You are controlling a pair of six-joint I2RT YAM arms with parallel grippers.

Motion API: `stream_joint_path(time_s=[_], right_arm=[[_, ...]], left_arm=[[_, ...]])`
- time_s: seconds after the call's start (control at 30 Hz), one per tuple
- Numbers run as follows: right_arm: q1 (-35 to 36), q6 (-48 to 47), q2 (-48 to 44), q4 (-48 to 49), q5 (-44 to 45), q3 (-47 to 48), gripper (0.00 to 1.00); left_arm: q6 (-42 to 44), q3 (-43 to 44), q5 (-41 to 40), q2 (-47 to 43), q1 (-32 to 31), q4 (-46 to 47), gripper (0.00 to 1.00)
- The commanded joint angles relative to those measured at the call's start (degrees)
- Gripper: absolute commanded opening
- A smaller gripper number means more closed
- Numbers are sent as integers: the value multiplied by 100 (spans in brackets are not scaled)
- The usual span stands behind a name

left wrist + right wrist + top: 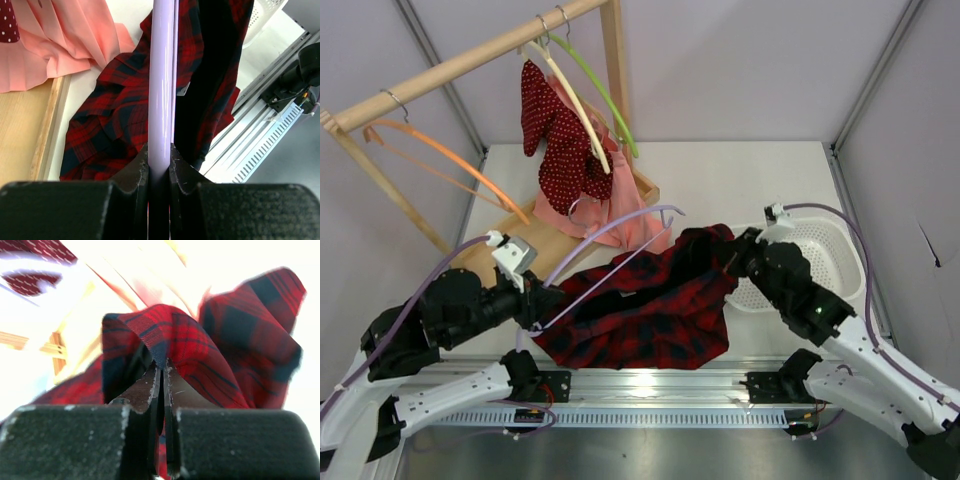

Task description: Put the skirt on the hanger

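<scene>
My left tool: clamped on lavender hanger | my right tool: pinching plaid skirt edge | next: keep edge taut, slide hanger inside.

We logged the skirt on the table at near centre, between both arms. The hanger ran across it on a diagonal, its near-left end between the left gripper's fingers. The right gripper sat at the skirt's right edge, a fold pinched in it. The basket lay just right of the skirt. The rack stood far left, with hung garments behind the skirt.
</scene>
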Motion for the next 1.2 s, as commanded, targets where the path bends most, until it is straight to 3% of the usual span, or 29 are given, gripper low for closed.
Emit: stream_joint_path(time_s=[0.0,0.13,0.27,0.53,0.67,0.73,0.8,1.0,1.17], right_arm=[[15,-286,289,861,82,942,0],[23,-672,483,580,47,1383,0],[15,-919,308,123,100,1138,0],[-73,-173,150,-1327,206,636,0],[-109,-58,255,-2046,21,959,18],[-109,-128,395,-2303,-67,1232,34],[-109,-294,570,-2637,-163,1768,44],[119,-838,1317,-3323,-304,3427,52],[1208,-1366,2204,-3543,73,4370,53]], left_arm=[[-7,-77,-50,-186,-30,415,0],[-24,-164,-164,-239,-21,450,0],[-51,-191,-261,-300,-21,459,0],[-7,-173,-270,-327,-30,433,0],[54,-156,-235,-239,-21,450,0],[63,-165,-226,-230,-30,485,0],[99,-165,-200,-213,-21,520,0],[116,-182,-226,-213,-29,521,0],[72,-173,-252,-266,-30,486,0]])
